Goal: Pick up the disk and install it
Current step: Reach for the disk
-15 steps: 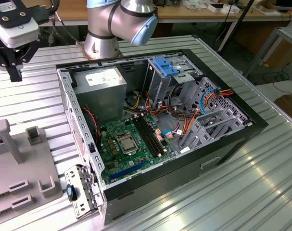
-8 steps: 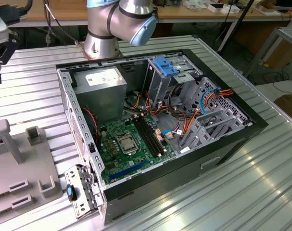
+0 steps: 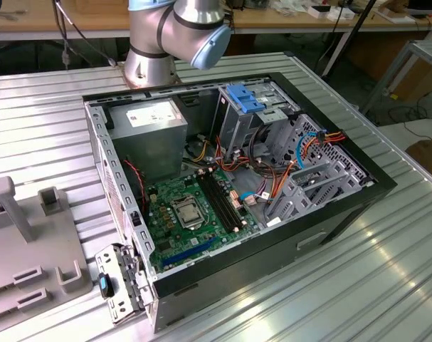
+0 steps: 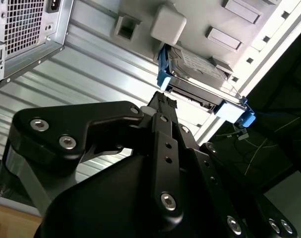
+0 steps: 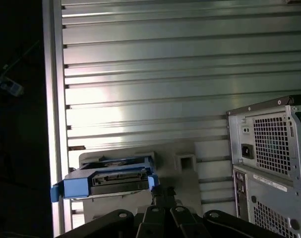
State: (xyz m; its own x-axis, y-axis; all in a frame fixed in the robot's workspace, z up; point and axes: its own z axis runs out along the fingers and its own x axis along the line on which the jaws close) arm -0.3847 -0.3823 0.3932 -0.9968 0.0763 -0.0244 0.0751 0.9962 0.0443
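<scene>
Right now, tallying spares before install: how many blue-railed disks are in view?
1: the disk sits on the grey holder plate beside the computer case, in both wrist views. Others may hide inside.

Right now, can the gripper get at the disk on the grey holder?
Probably yes. In the second wrist view the disk lies exposed on the grey holder, and nothing stands between it and the gripper, which is close to its blue rail.

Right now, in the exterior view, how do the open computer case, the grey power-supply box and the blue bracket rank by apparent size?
1. computer case
2. power-supply box
3. blue bracket
The box and the bracket sit at a similar depth in the case, so nearness hardly skews this order.
</scene>
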